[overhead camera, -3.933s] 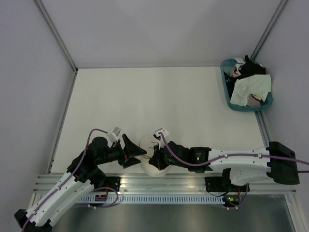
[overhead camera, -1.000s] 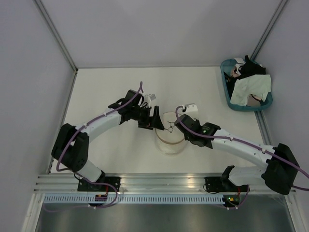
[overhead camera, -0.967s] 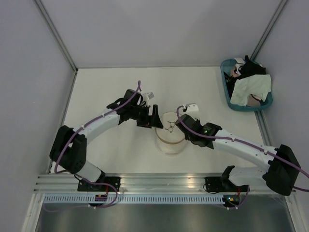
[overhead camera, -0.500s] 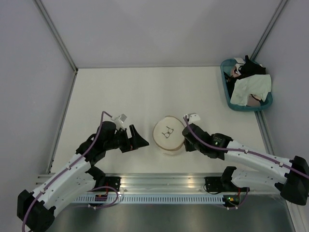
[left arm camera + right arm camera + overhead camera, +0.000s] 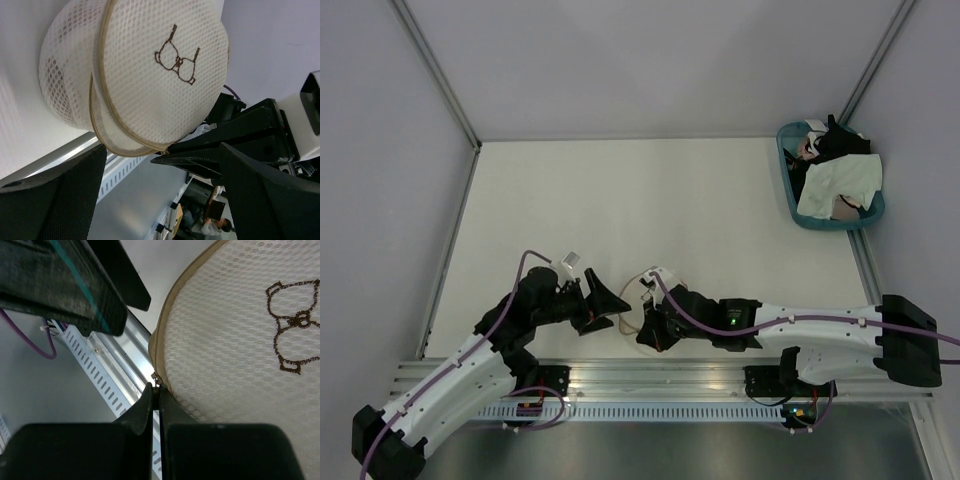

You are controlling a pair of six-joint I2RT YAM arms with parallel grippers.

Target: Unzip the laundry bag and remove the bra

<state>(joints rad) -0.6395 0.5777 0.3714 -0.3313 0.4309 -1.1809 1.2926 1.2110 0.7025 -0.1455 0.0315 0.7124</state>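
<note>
The laundry bag is a cream mesh dome with a tan rim and a dark bra drawing on its lid. In the top view the laundry bag is mostly hidden between my two grippers near the front edge. My right gripper is shut on the small zipper pull at the rim, and it also shows in the top view. The lid's rim stands a little apart from the base along that side. My left gripper is open just left of the bag. The bra is hidden.
A teal basket stands at the far right with a white-and-pale-green cloth and a black garment in it. The metal rail runs close along the near edge, right beside the bag.
The bag has shifted left and toward the near edge. My right gripper has come round to its near rim and holds the zipper pull. My left gripper has barely moved.
</note>
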